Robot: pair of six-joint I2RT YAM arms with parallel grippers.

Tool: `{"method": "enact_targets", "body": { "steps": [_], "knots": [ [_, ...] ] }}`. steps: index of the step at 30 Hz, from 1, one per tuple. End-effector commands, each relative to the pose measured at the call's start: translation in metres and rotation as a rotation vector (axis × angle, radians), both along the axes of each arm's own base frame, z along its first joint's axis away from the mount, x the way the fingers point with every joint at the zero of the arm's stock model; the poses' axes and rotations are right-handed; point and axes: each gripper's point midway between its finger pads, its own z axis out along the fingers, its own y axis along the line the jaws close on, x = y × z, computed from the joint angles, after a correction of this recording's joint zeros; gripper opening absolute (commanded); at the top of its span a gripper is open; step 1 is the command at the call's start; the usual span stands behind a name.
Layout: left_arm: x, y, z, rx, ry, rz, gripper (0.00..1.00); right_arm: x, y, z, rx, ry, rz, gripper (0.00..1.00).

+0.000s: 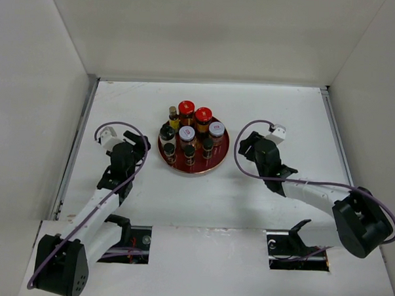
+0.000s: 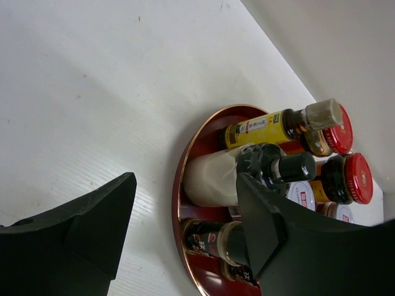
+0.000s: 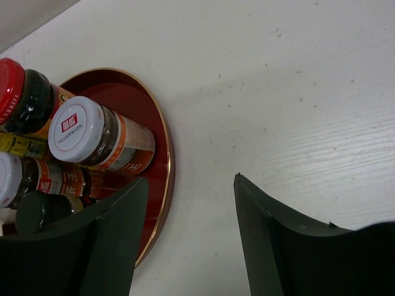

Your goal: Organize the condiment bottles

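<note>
The condiment bottles (image 1: 188,138) are all standing upright, packed together on the round red tray (image 1: 215,160) at the middle of the worktop (image 1: 284,106), their long axes pointing straight up. The tray is sitting between the two arms. The left fingers (image 2: 92,228) are hovering just off its left rim, spread apart and grasping nothing, and are facing a black-capped bottle (image 2: 281,168) with the slim yellowish bottle (image 2: 265,126) beyond it. The right fingers (image 3: 278,246) are hovering just off the right rim, likewise released and empty, with the white-lidded jar (image 3: 80,126) standing closest to them. Neither arm is looking clearly nearer; each is sitting beside its own side of the cluster. Any further reach would likely be going inward toward the tray, left arm rightward or right arm leftward, closing sideways around an upright body.
</note>
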Motion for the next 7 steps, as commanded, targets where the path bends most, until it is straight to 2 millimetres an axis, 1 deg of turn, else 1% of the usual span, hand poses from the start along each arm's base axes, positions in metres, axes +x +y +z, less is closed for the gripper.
{"method": "enact_targets", "body": {
  "steps": [1, 2, 5, 7],
  "knots": [
    [0.007, -0.005, 0.03, 0.015, -0.056, -0.022, 0.65, 0.006, 0.014, 0.011, 0.061, -0.045, 0.021, 0.65],
    [0.008, -0.005, 0.029, 0.019, -0.053, -0.023, 0.65, 0.006, 0.016, 0.01, 0.056, -0.042, 0.031, 0.65],
    [0.016, -0.009, 0.026, 0.035, -0.013, -0.039, 0.6, 0.005, 0.017, 0.011, 0.062, -0.045, 0.035, 0.66],
    [0.018, -0.011, 0.027, 0.048, -0.013, -0.048, 0.62, 0.005, 0.016, 0.012, 0.064, -0.048, 0.035, 0.66]
  ]
}}
